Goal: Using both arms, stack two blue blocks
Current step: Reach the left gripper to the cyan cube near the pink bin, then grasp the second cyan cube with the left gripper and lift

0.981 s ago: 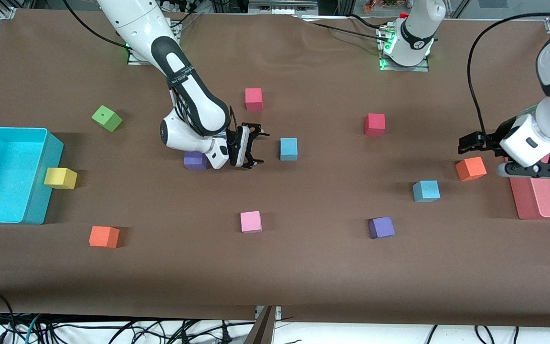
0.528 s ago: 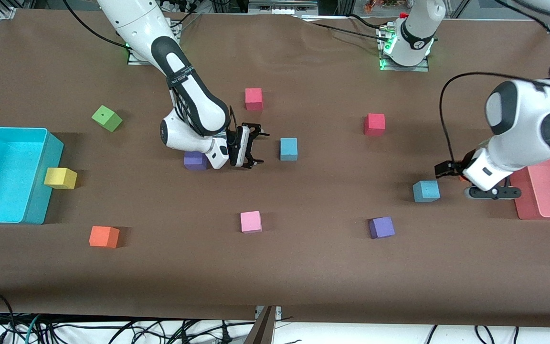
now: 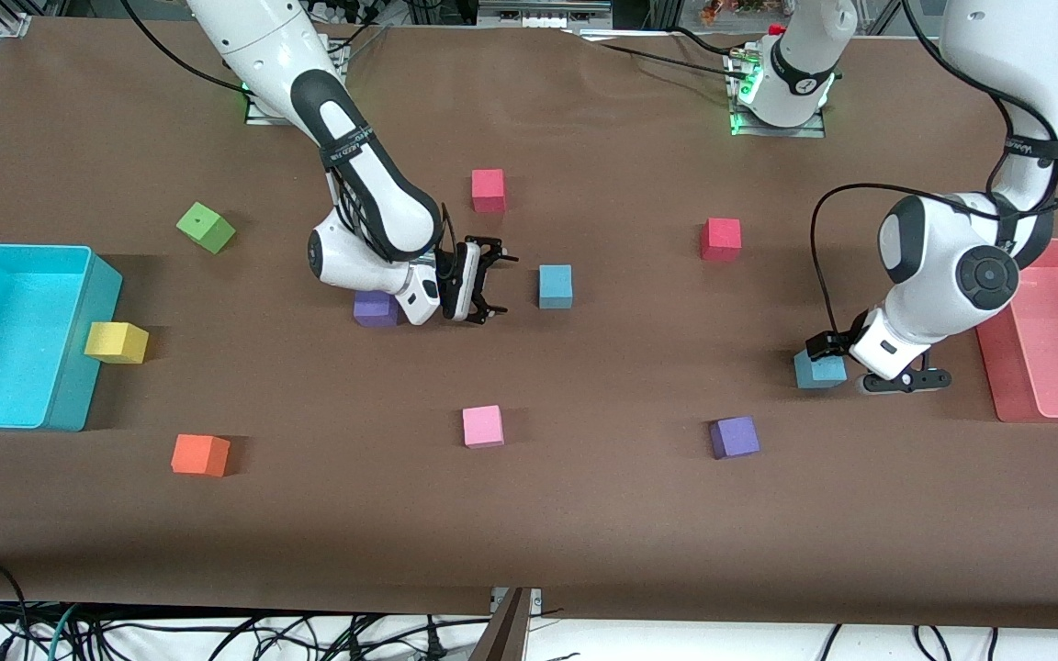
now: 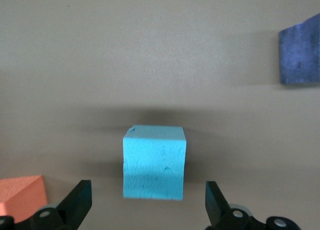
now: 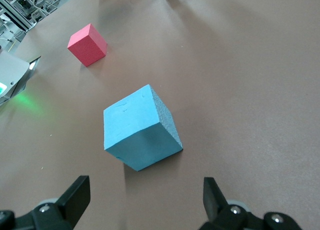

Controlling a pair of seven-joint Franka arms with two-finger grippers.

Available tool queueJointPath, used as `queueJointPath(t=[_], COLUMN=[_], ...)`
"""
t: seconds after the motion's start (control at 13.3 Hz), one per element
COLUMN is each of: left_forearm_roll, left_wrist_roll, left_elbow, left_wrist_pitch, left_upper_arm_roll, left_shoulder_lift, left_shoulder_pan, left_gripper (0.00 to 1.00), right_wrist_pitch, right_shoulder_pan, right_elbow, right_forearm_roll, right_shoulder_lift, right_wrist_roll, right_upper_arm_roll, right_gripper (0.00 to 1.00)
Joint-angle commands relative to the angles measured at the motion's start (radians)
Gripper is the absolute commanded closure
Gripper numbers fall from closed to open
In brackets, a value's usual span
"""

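Observation:
One blue block (image 3: pixel 555 285) lies mid-table, and my right gripper (image 3: pixel 492 280) hangs open just beside it, toward the right arm's end. In the right wrist view this block (image 5: pixel 140 127) sits ahead of the open right gripper (image 5: pixel 145 200), not between its fingers. The second blue block (image 3: pixel 816 372) lies toward the left arm's end. My left gripper (image 3: pixel 825 347) hovers low over it and covers part of it. In the left wrist view that block (image 4: pixel 154 162) sits just ahead of the open left gripper (image 4: pixel 146 207), with black fingers (image 4: pixel 75 202) spread wider than the block.
A purple block (image 3: pixel 376 309) lies under the right wrist, and another purple block (image 3: pixel 734 437) near the second blue one. An orange block (image 4: pixel 20 195) lies close to the left gripper. A pink tray (image 3: pixel 1052 404) and a cyan bin (image 3: pixel 79 386) stand at the table's ends. Red, pink, green, yellow and orange blocks are scattered about.
The left arm has swung from over the orange block beside the pink tray to the second blue block and come down low. The right arm has not moved.

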Motion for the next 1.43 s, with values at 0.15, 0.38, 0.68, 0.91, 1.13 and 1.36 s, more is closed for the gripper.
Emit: queueJointPath(t=[0.15, 0.38, 0.68, 0.91, 1.13, 1.36], left_forearm_roll=[-0.006, -0.006, 0.001, 0.006, 0.011, -0.003], left_wrist_roll=[-0.014, -0.014, -0.002, 0.0, -0.005, -0.028], left_elbow=[-0.006, -0.004, -0.006, -0.007, -0.007, 0.016], left_wrist_pitch=[0.124, 0.126, 0.124, 0.121, 0.049, -0.136], left_upper_arm_roll=[0.002, 0.002, 0.003, 0.003, 0.002, -0.002], left_shoulder_lift=[0.073, 0.084, 0.092, 0.086, -0.001, -0.143], left_shoulder_pan=[-0.004, -0.004, -0.004, -0.01, -0.019, -0.087], left_gripper=[0.0, 0.0, 0.53, 0.78, 0.92, 0.99], right_wrist_pitch=[-0.01, -0.01, -0.01, -0.01, -0.011, -0.01], right_shoulder_pan=[-0.008, -0.008, -0.008, -0.008, -0.008, -0.008], right_elbow=[-0.008, -0.008, -0.008, -0.008, -0.009, -0.011], right_forearm_roll=[0.014, 0.012, 0.014, 0.012, 0.012, 0.012], right_shoulder_lift=[-0.006, -0.006, -0.006, -0.006, -0.006, -0.006], right_wrist_roll=[-0.023, -0.023, -0.023, -0.024, -0.026, -0.027], right_upper_arm_roll=[0.005, 0.005, 0.005, 0.005, 0.005, 0.005], right_gripper=[0.0, 0.0, 0.0, 0.0, 0.0, 0.0])
